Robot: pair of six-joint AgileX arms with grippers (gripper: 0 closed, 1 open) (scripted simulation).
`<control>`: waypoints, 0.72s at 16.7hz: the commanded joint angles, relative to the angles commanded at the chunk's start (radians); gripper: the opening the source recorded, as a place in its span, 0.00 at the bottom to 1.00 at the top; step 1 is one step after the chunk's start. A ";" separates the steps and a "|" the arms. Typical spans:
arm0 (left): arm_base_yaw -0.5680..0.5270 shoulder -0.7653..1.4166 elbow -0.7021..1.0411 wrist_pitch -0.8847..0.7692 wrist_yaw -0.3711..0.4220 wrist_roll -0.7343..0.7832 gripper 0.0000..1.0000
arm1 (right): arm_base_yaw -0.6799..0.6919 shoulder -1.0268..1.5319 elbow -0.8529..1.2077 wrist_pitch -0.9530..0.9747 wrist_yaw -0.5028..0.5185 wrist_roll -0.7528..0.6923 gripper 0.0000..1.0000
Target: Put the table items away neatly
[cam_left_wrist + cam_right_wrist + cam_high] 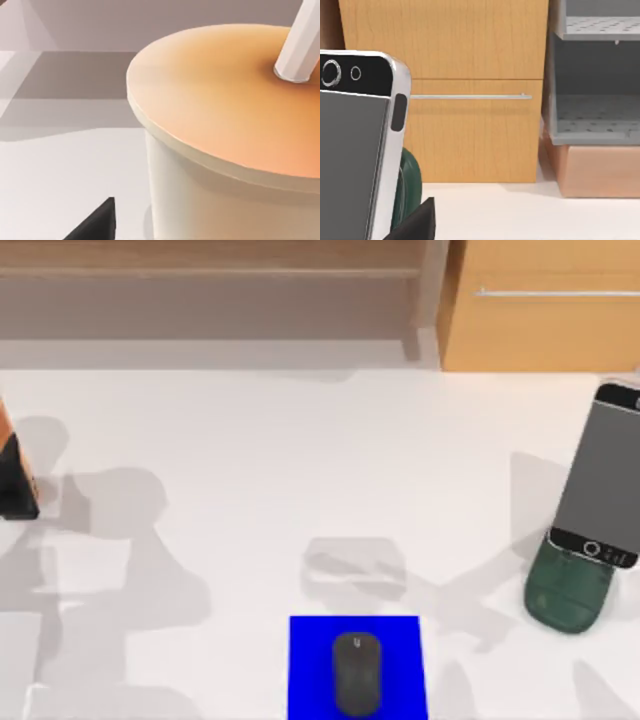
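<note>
Smartphone (600,472): silver-edged, grey screen, located at the right edge of the white table (300,460) in the top view. It stands propped up with its lower end on a dark green stand (568,590). In the right wrist view the smartphone (355,145) is close to the camera, with the green stand (409,190) behind it, in front of a wooden drawer front with a metal handle (470,97).

Computer mouse (357,672): small, black, oval. It rests on a blue mat (310,660) at the near edge of the table, near the middle.

Cup (5,445): tan-orange, at the far left edge of the table. In the left wrist view the cup (215,200) has an orange lid and a white straw (302,45).

Left gripper: a dark fingertip (97,222) sits just beside the cup; whether the fingers are spread or closed cannot be told.

Right gripper: a dark fingertip (417,225) sits near the smartphone; finger state cannot be told.
</note>
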 joint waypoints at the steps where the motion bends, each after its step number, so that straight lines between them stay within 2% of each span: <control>1: 0.000 0.000 0.000 0.000 0.000 0.000 1.00 | 0.000 0.000 0.000 0.000 0.000 0.000 1.00; 12: -0.035 0.121 0.107 0.016 -0.032 -0.007 1.00 | 0.000 0.000 0.000 0.000 0.000 0.000 1.00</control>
